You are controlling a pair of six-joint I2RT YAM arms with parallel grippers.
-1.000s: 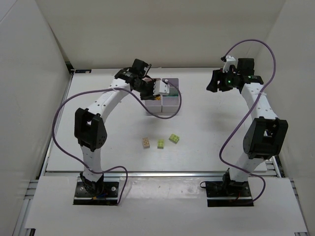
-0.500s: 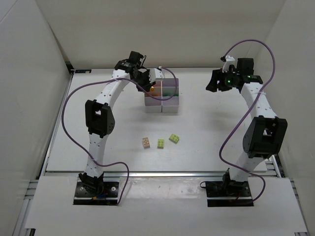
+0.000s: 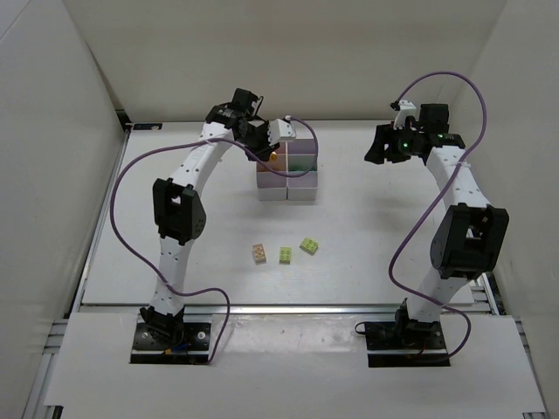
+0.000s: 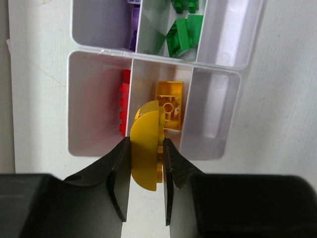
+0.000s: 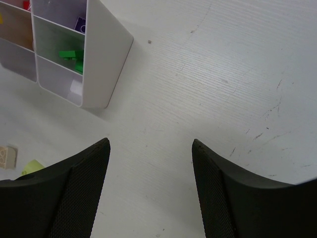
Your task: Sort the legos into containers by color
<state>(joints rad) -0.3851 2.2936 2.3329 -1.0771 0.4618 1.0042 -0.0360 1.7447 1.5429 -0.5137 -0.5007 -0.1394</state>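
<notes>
Left gripper (image 4: 145, 145) is clamped tight on a yellow half-round plastic lego piece (image 4: 143, 166), pinched flat btw both fingers. It hangs right over the translucent-white six-bin container block (image 4: 213, 126), lined up w/ the middle bin of the row nearer the wrist cam.

Down in that bin lies a yellow studded brick (image 4: 169, 101), looks like underside up. The bin to its left has red bricks (image 4: 123, 106) pressed against the dividing wall. In the far row, green bricks (image 4: 182, 35) sit in the middle bin and purple bricks (image 4: 132, 27) in the left one.

Over to the right gripper (image 5: 150, 145): spread wide, nothing in it. It hovers above the bare white surface (image 3: 367, 236), well off to the right of the block.

On that surface, closer to the arm bases, three legos lie loose in a rough row, none touching. From the left there's a pale orange-tan brick (image 3: 259, 253), a small lime brick (image 3: 286, 255) just beside it, and a second lime brick (image 3: 309, 245) a bit further back. All three are well apart from the container block and from both grippers.
</notes>
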